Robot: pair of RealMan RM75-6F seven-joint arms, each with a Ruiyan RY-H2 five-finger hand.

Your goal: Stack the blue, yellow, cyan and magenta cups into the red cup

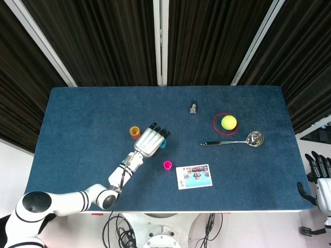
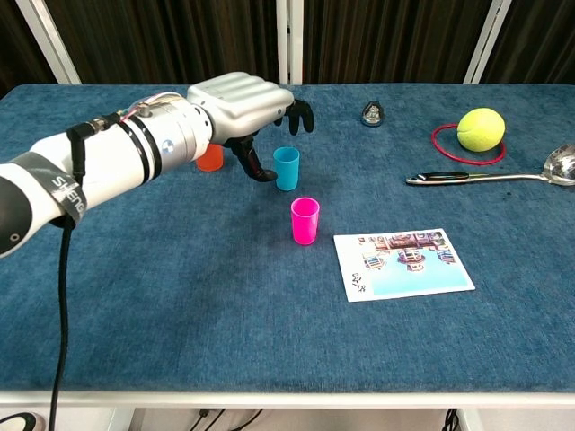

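The cyan cup (image 2: 287, 168) stands upright near the middle of the bench (image 2: 180, 305), mouth up, its long axis vertical, so by my reading the coming grasp has to close on its side wall from the left. The left hand (image 2: 256, 112) hangs just beside and partly over it on that side: in the chest view the thumb reaches down toward the cup's left wall, seemingly just short of touching, while the dark fingertips (image 2: 301, 115) spread above and behind the rim. The hand holds nothing and its fingers are apart. From the head view, the left hand (image 1: 150, 141) covers most of the cup, so only a sliver of cyan shows at its right edge. Toward the bench's left edge from the hand stands the red cup (image 2: 210, 158), half hidden behind the wrist in the chest view; the head view shows the yellow cup (image 1: 134, 131) nested inside it. The magenta cup (image 2: 305, 220) stands upright nearer the front edge, well clear of the hand. The right hand (image 1: 321, 178) waits off the bench's right front corner, fingers apart and empty, far from every cup, so the left arm is plainly the nearer one.
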